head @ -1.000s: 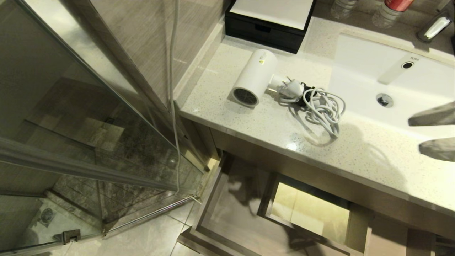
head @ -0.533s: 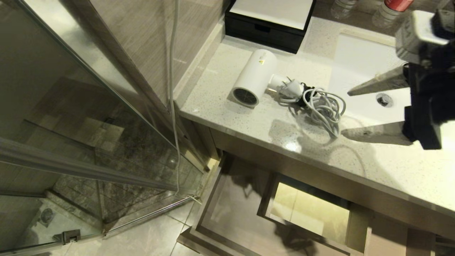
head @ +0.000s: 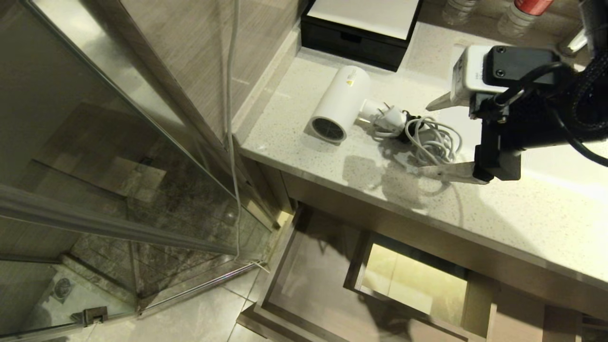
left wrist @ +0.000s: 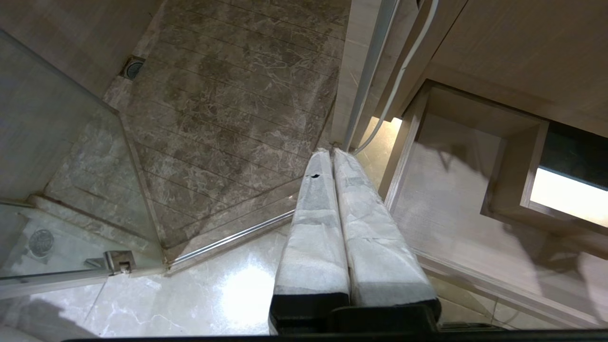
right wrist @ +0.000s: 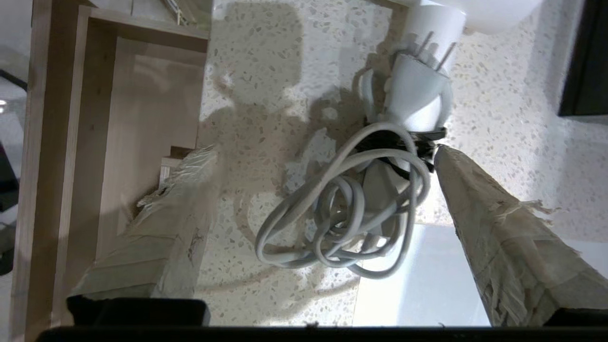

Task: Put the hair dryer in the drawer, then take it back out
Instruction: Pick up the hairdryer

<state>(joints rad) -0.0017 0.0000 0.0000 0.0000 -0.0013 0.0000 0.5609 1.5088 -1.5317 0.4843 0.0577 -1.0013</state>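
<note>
So this was a bathroom vanity: a pale speckled stone counter (head: 332, 156) with a white sink basin (head: 560, 156) sunk into it on the right. The hair dryer (head: 338, 105) lay on its side on the counter, well left of the basin, grilled end facing the front edge. Its bundled white cord (head: 434, 142) and plug (head: 390, 119) sat in a heap just to the right of the body, near the basin's edge.

The right hand (head: 434, 137) hung over that cord heap with its tape-wrapped fingers spread wide, one on each side of the bundle, not pinching anything. In the right wrist view the cord (right wrist: 342, 223) sat between the two fingers (right wrist: 498, 237), with one fingertip right next to the black tie around the bundle; I couldn't tell if it was touching.

Below the counter the drawer (head: 308, 285) was pulled open, light wood grain, with the boxed cut-out (head: 413, 280) in the middle and nothing in it.

The left hand (left wrist: 332, 154) was held back, pointing toward the glossy tiled floor (left wrist: 190, 304) by the drawer's corner, fingers pressed together. The glass shower enclosure (head: 95, 166) filled the left side, with a marbled grey floor inside. A black box with a white lid (head: 361, 28) sat at the back of the counter, plus a couple of bottles (head: 515, 14).
</note>
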